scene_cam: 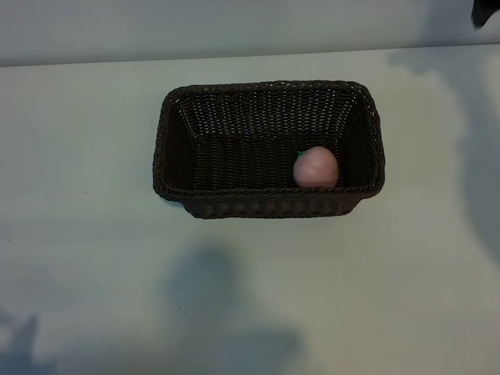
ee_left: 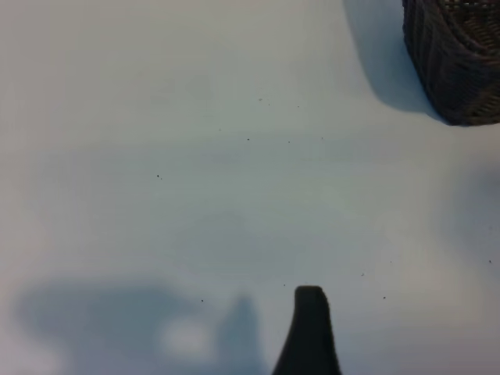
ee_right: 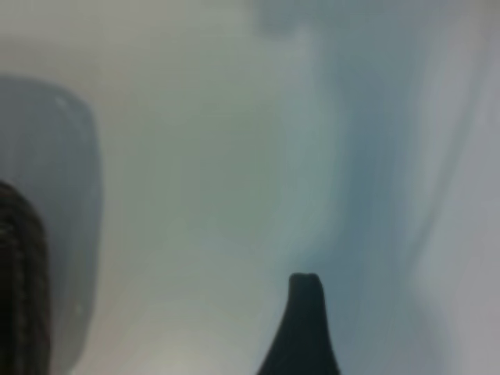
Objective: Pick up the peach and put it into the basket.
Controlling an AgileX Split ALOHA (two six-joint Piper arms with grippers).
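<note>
Wicker basket (scene_cam: 269, 205) holds smooth round peach (scene_cam: 316, 168).

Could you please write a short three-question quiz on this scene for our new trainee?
1. True or false: the peach lies on the table outside the basket.
2. In the exterior view, which part of the basket floor holds the peach? A) its left end B) its centre C) its right end, by the near wall
3. Fill in: the only thing on the table besides bare surface and shadows is the ____.

Key
1. False: the peach sits inside the basket.
2. C
3. basket, with the peach in it. The left pincer and the right pincer each hang over bare table beside it, holding nothing.
</note>
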